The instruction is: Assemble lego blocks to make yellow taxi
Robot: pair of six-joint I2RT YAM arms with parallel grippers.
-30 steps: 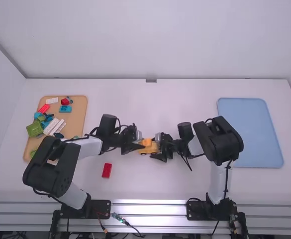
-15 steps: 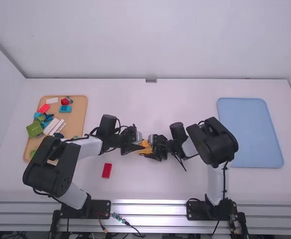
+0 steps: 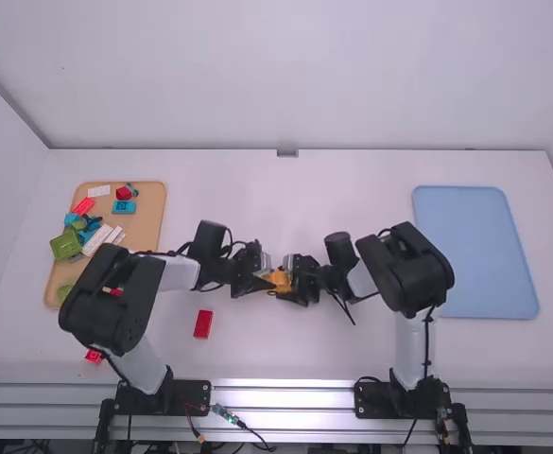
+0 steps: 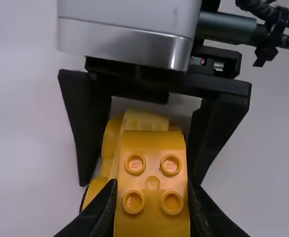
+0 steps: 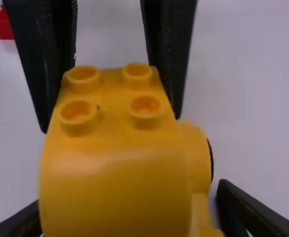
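My left gripper (image 3: 259,274) and my right gripper (image 3: 301,280) face each other mid-table with the yellow car (image 3: 280,282) between them. In the left wrist view, my left gripper (image 4: 152,190) is shut on the studded yellow block (image 4: 152,183). Behind that block, the fingers (image 4: 218,126) of the right gripper flank the yellow car body (image 4: 112,140). In the right wrist view, my right gripper (image 5: 129,205) has the car's wheeled body (image 5: 196,155) between its fingers; the studded block (image 5: 114,118) partly hides the contact.
A red brick (image 3: 203,323) lies in front of the grippers. The tan tray (image 3: 153,213) with assorted blocks stands at the left, the blue tray (image 3: 479,251) at the right. Another red piece (image 3: 94,357) is beside the left arm's elbow.
My right gripper has moved left and covers more of the car. The left arm's elbow has shifted right, uncovering a red piece near its base; its gripper has barely moved.
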